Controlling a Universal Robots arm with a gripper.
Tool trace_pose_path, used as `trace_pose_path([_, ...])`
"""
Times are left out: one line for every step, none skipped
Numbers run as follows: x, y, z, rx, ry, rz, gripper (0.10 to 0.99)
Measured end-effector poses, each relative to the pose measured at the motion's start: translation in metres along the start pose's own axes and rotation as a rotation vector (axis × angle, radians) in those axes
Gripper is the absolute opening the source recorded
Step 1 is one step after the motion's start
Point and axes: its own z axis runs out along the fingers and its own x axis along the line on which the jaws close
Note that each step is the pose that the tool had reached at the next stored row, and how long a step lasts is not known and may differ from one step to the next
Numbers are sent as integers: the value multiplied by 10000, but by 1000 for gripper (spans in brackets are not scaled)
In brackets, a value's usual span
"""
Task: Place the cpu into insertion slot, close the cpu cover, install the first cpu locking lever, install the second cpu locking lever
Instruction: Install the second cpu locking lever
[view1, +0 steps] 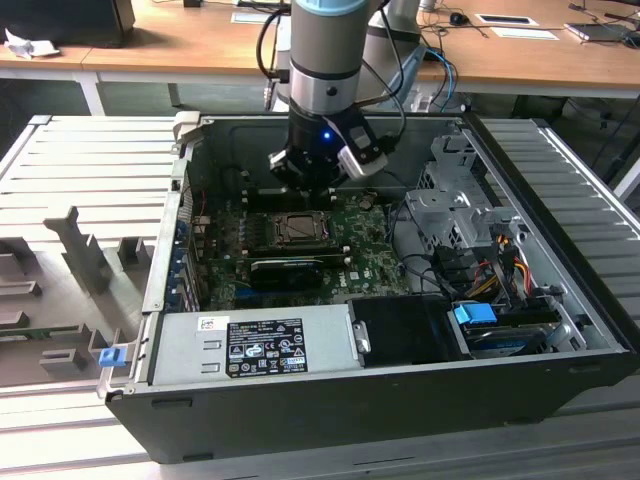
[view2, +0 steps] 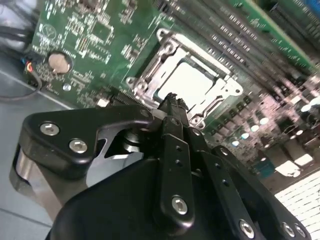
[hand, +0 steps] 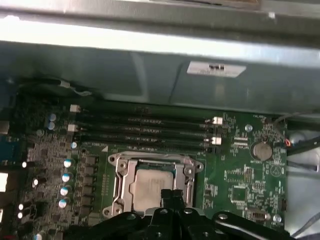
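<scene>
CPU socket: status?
Gripper shut, empty, tips at socket edge. CPU seated in insertion slot; CPU cover down around it. Nothing in the way.

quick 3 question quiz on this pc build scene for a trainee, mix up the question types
1. True or false: the cpu already lies inside the insertion slot.
2. Multiple choice: in both wrist views the end effector hangs nearest to (A) the round coin battery, (B) the edge of the cpu cover, (C) the memory slots.
3. Fill in: the circuit board around the socket is ____ in colour.

Key
1. True: the pale square chip sits in the socket, framed by the metal cover.
2. B
3. green
</scene>
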Motion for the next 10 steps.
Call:
trace_pose_path([4,-43,-1,-1,5,1,106])
trace_pose_path([10,-116,3,-2,29,4,106])
trace_pose_path([13,-148,9,-5,53,6,106])
trace_pose_path([15,-178,15,-12,77,8,106])
trace_pose_path([26,-297,46,-40,149,15,106])
trace_pose_path([155,-365,67,-135,157,-18,106])
trace_pose_path([231,-385,68,-178,157,-58,106])
trace_pose_path([286,-394,74,-234,155,-75,106])
trace_pose_path([295,-395,83,-263,152,-79,106])
trace_pose_path([296,-399,86,-301,150,-82,106])
